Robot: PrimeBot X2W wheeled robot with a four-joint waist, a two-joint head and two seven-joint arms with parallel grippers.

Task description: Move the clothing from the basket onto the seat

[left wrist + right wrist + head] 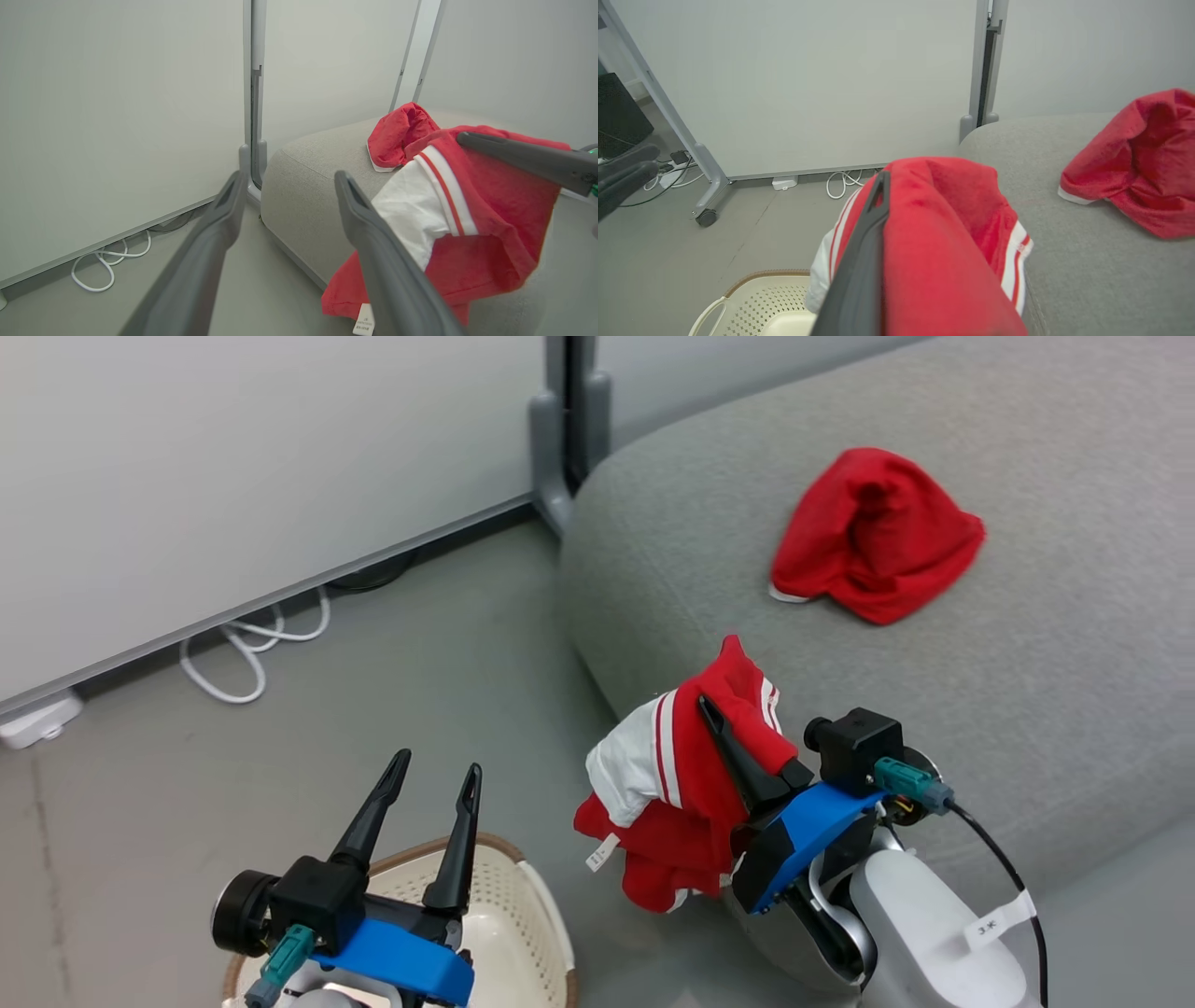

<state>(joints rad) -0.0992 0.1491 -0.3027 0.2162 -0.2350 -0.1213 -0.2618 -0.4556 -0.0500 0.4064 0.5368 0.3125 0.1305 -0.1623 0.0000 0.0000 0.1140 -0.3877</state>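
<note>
In the head view, our right gripper (714,714) sits at lower centre-right, its jaws closed on the striped garment (681,784). The garment hangs in a bunch to the gripper's left, in front of the rounded edge of the seat (1027,663). The bare cushion lies up and to the right of the gripper, and the plain red garment (873,537) already rests there in the upper right. Our left gripper (439,765), at lower left, stands wide and empty above the basket (532,915). We judge the right arm to be much the nearer to the seat.

In the left wrist view, the left gripper's (289,177) two fingers are spread with only floor and the seat's corner between them. The striped garment (490,219) droops at right from one dark finger of the right gripper, low against the cushion's front. The plain red garment (397,130) shows just behind it.

In the right wrist view, one finger of the right gripper (873,219) rises at centre with red fabric draped over its right side. The seat (1087,261) spreads to the right and beyond, and the basket (756,298) is at lower left. The bunch hangs downward, so we judge the carry must go rightward and further in over the cushion before we let go.
</note>
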